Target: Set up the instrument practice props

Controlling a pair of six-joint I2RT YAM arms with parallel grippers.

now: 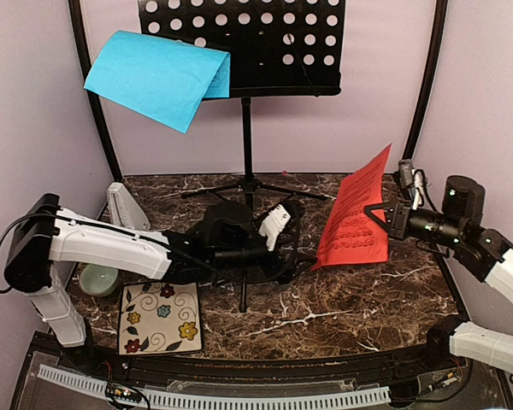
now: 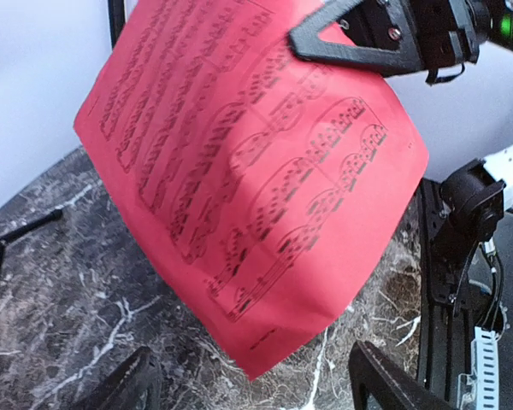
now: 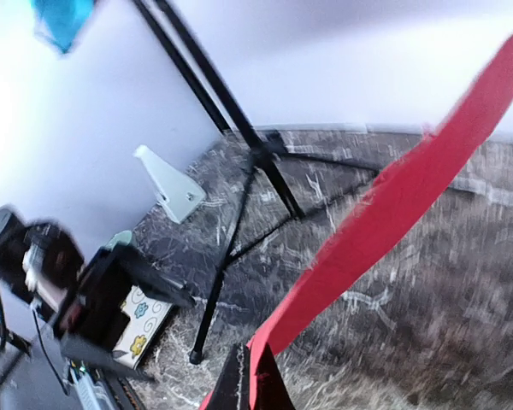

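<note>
The black perforated music stand (image 1: 274, 43) stands at the back on thin tripod legs (image 3: 239, 196). The blue sheet (image 1: 158, 77) lies on its left side and droops over the edge. My right gripper (image 1: 380, 213) is shut on the edge of the red sheet (image 1: 356, 215) and holds it upright above the table at the right. In the right wrist view the jaws (image 3: 256, 384) pinch the red sheet (image 3: 393, 213) edge-on. My left gripper (image 2: 256, 389) is open and empty, just short of the red sheet's (image 2: 256, 188) lower corner. The whitish metronome (image 1: 124, 205) stands at the far left.
A square floral tile (image 1: 161, 318) lies at the front left, with a pale green bowl (image 1: 98, 278) beside it under my left arm. The table is dark marble (image 1: 368, 299). Black frame poles (image 1: 94, 102) rise at both back corners.
</note>
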